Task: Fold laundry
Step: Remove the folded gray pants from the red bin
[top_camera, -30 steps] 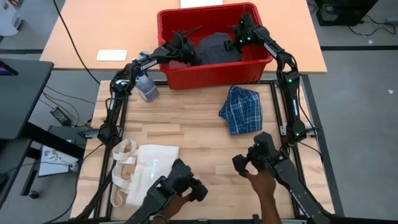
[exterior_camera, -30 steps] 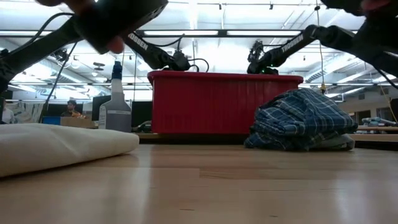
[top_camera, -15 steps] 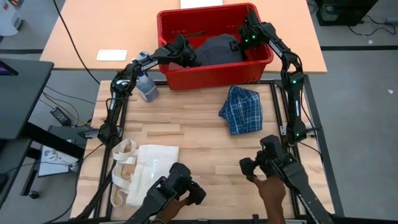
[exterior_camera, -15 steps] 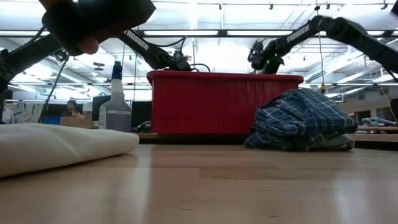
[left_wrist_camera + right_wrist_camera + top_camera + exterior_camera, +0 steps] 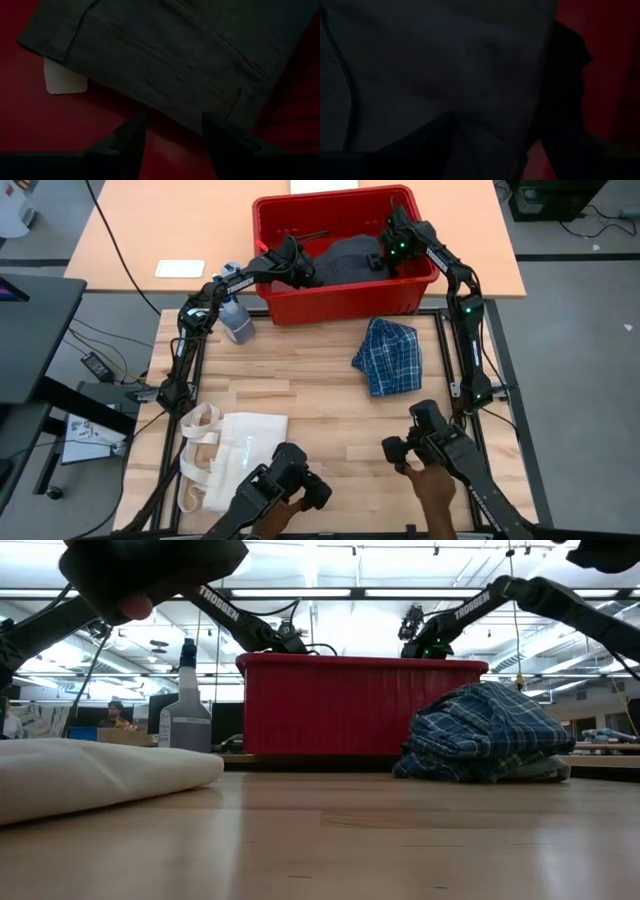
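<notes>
**Both grippers in the red basket over the dark garment; plaid piece lies on the table**

Table (image 5: 300,380): light wooden top, bearing the items below.

Red basket (image 5: 340,305): stands at the table's far edge. Both arms reach into it, one from each side.

Cream tote bag (image 5: 225,460): lies flat near the front left corner, handles toward the left edge.

Dark charcoal garment (image 5: 350,258): lies crumpled inside the basket, filling its middle. A small white label (image 5: 65,80) shows on the basket floor beside one edge of it.

Blue-and-white plaid garment (image 5: 390,355): lies bunched on the table just in front of the basket's right half, apart from both grippers.

Left gripper (image 5: 170,135): at the basket's left side, fingers parted, tips just at the garment's edge, nothing between them.

Right gripper (image 5: 495,130): at the basket's right side, low over the dark cloth. Fingers appear spread; whether they pinch fabric cannot be told.

Spray bottle (image 5: 236,320): upright, just left of the basket.
</notes>
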Controlling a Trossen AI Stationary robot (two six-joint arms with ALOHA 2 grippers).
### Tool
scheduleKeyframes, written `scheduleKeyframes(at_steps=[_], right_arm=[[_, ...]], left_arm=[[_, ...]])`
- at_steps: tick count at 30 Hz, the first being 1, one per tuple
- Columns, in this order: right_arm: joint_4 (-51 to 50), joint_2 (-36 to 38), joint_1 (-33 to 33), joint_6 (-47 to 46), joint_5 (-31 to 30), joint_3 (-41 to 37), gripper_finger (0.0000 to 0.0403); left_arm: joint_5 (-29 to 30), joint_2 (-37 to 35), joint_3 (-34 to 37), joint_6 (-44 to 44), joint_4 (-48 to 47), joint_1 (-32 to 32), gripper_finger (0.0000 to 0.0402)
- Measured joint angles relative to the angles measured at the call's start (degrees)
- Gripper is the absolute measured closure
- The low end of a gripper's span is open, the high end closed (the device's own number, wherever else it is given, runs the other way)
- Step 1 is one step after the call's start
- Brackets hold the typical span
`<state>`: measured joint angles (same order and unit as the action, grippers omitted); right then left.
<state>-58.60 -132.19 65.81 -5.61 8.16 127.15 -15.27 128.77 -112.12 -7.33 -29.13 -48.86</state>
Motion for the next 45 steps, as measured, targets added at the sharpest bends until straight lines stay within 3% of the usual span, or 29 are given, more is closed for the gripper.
scheduleKeyframes(at_steps=[9,15,23,28,31,36,45], right_arm=[[6.88,0.19,0.56,-0.35,6.19,-5.30,0.0108],[12.96,0.10,-0.44,-2.85,22.50,-7.36,0.0112],[15.80,0.41,-3.37,-6.95,30.81,-7.36,0.0141],[15.68,1.42,-4.09,-16.22,39.31,-5.64,0.0146],[15.55,2.87,-4.43,-18.72,39.12,-3.22,0.0146],[15.13,4.28,-5.53,-16.51,29.75,-0.50,0.0147],[17.16,3.99,-5.41,-16.97,27.53,-3.80,0.0147]], left_arm=[[0.00,0.00,0.00,-0.96,-0.41,0.00,0.0205],[0.00,0.00,0.00,-1.07,-0.39,-0.02,0.0205],[0.01,0.00,0.02,-1.12,-0.40,-0.09,0.0205],[0.05,0.00,0.02,-1.30,-0.52,-0.09,0.0205],[0.07,0.00,0.02,-1.56,-0.46,-0.09,0.0205],[0.00,-0.02,0.02,-1.60,-0.30,-0.09,0.0205],[-0.02,-0.02,0.02,-1.56,0.31,-0.09,0.0205]])
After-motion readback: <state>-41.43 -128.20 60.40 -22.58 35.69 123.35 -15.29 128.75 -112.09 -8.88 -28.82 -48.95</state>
